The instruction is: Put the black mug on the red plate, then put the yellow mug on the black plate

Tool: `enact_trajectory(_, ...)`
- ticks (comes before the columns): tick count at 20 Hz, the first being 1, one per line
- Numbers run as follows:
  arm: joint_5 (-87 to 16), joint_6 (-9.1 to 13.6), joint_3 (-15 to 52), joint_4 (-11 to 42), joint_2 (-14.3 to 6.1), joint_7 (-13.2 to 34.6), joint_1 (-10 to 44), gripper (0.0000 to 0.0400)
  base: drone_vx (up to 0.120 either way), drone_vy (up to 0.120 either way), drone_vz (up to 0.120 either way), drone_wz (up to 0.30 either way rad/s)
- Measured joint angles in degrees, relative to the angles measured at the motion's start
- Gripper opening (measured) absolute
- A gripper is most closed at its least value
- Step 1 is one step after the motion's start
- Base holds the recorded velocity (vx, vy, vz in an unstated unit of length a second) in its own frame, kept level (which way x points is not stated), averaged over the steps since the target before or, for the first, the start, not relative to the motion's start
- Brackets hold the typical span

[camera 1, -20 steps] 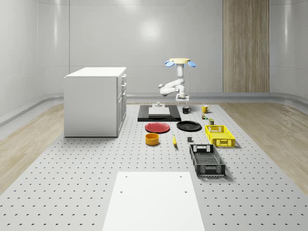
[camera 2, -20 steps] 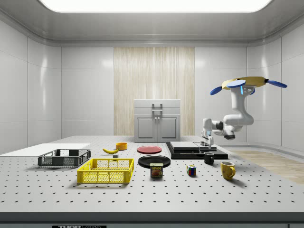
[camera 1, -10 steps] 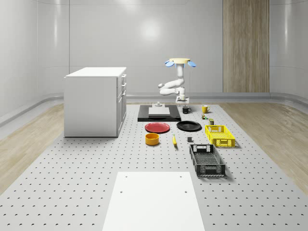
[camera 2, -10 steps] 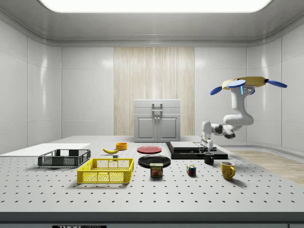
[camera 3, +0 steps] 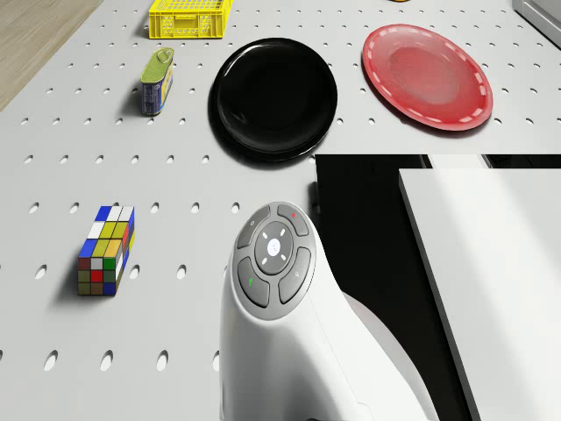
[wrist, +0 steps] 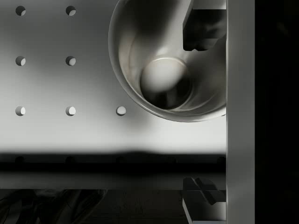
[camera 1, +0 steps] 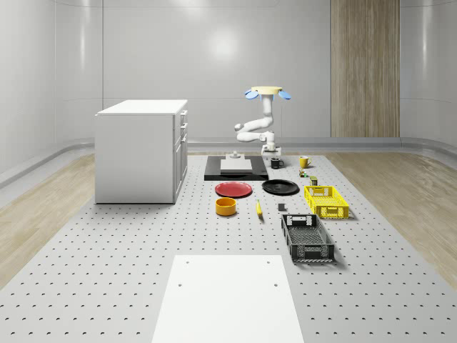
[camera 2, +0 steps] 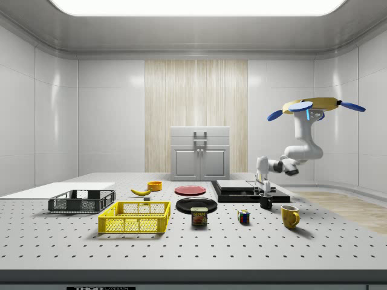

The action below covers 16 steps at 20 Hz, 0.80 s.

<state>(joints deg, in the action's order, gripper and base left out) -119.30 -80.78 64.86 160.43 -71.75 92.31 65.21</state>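
Side view: drone [camera 2: 314, 106] hovers above the counter's [camera 2: 181, 241] far right end, arm bent down and toward the view's left, jaws hanging directly over the black mug [camera 2: 266, 202] with the tips at its rim. Wrist view looks straight down into the black mug [wrist: 170, 60]; one finger [wrist: 203, 28] sits inside the mouth, the other [wrist: 201, 200] well outside the wall, so the jaws stand open, straddling the rim, not clamped. Mug stands upright on the counter just beside the black slab [camera 2: 248, 192]. Yellow mug [camera 2: 289, 215] stands apart, nearer the side camera. Whole-scene view: red plate [camera 1: 233, 189] and black plate [camera 1: 280, 187] lie side by side, both bare, in front of the slab. Drone view: Rubik's cube [camera 3: 105, 250] and a tin can [camera 3: 157, 81] lie near the black plate [camera 3: 273, 98].
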Motion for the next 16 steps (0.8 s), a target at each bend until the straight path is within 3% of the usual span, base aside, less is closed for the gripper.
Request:
enact_trajectory(11,-1.5,-2.6,-2.0,-1.2,-1.6,0.4,1.0,0.0400,0.000,0.000,0.000,0.000)
enact_trajectory(13,-1.4,-2.9,-2.0,-1.2,-1.8,0.4,1.1,0.0286,0.000,0.000,0.000,0.000)
enact_trajectory(16,-1.4,-3.2,-2.0,-1.3,-2.1,0.5,1.2,0.0193,0.000,0.000,0.000,0.000)
